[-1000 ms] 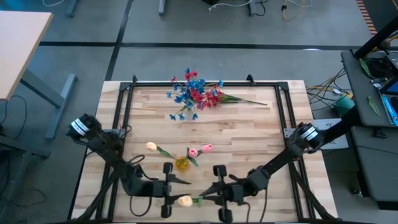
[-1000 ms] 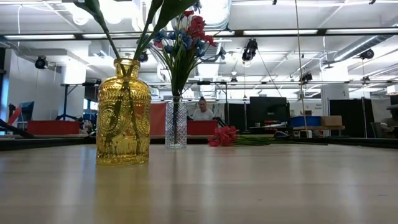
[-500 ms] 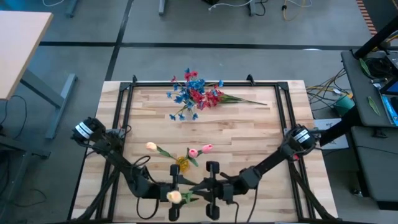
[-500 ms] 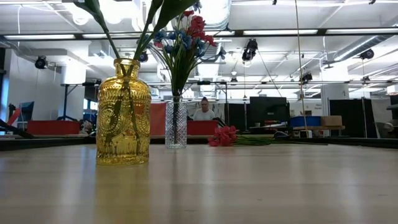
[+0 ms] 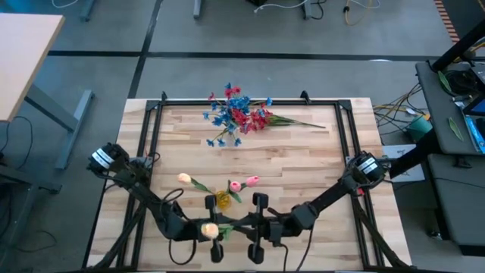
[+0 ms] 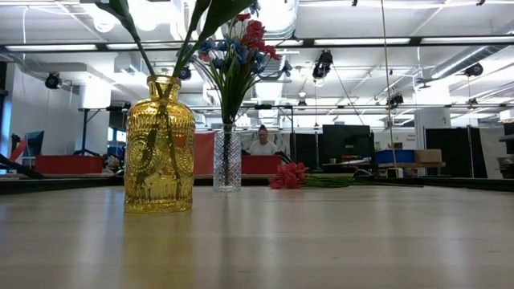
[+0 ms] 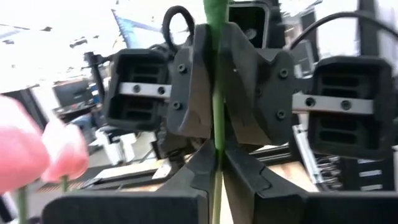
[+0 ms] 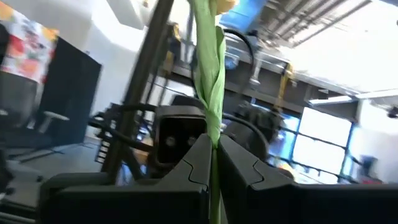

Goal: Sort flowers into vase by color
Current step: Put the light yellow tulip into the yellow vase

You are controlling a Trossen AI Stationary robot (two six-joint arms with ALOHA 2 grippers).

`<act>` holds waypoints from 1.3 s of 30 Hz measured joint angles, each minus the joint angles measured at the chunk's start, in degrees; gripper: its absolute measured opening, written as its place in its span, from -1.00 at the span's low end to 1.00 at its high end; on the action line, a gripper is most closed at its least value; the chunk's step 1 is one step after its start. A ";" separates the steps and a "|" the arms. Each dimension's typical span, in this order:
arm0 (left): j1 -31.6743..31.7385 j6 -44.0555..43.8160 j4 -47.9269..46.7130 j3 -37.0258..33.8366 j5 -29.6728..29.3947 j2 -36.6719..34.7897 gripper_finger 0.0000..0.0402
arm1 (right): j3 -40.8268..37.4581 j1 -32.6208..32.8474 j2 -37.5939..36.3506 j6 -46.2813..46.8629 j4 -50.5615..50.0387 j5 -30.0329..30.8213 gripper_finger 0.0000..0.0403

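Observation:
A cream tulip [image 5: 206,227] on a green stem is held between both grippers near the table's near edge. My left gripper [image 5: 226,226] and my right gripper [image 5: 241,226] face each other, and both are shut on the stem. A yellow glass vase [image 5: 221,199] holds two pink tulips [image 5: 250,180]; it also shows in the low view [image 6: 159,144]. A clear vase [image 6: 227,160] at the far side holds blue and red flowers [image 5: 229,112]. Red flowers [image 5: 262,118] lie on the table beside it. My left gripper pinches the tulip's green stem [image 7: 217,140] between its two fingers, which lie level across it and come from the table's left. The tulip is clear of the table. My right gripper pinches the same stem [image 8: 211,127] just beside the left one, between its two fingers. The fingers come level from the table's right, across the stem. A leaf lies along the stem above the fingers.
A dark metal frame [image 5: 151,121] runs along the table's edges. The middle of the wooden table [image 5: 303,163] is bare. A second table [image 5: 23,53] stands off to the left, and equipment with cables [image 5: 455,83] stands to the right.
My right gripper has gone toward the table's left edge with the tulip, and the two grippers have drawn close together. The cream bud has moved left and a little toward the far edge.

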 joint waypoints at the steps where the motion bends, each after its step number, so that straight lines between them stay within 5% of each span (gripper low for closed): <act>1: -0.23 0.00 -0.04 0.00 -1.09 0.00 -0.96 | -0.02 0.11 -0.02 -0.20 -0.04 1.06 -0.94; 9: -2.80 0.11 -0.50 0.00 -7.35 0.00 -0.99 | 0.30 2.77 -0.50 -1.16 -2.00 7.64 -0.94; 16: -3.35 -0.32 -2.54 0.00 -9.16 -0.02 -1.00 | 3.45 4.48 -3.39 6.22 -18.82 12.97 -0.92; 22: -3.37 -0.95 -3.89 0.00 -9.28 -0.09 -1.00 | 7.74 4.48 -4.82 16.39 -36.21 13.27 -0.64; 29: -3.35 -1.87 -5.63 0.00 -9.32 -0.20 -1.00 | 11.03 4.48 -4.87 18.49 -44.12 13.21 -0.41; 34: -3.37 -3.63 -7.77 0.04 -9.32 -0.22 -1.00 | 12.53 4.48 -5.07 19.34 -47.94 13.18 -0.53; 39: -3.55 -7.14 -11.04 0.04 -9.33 -0.22 -1.00 | 13.58 4.48 -5.33 19.33 -50.18 12.86 -0.88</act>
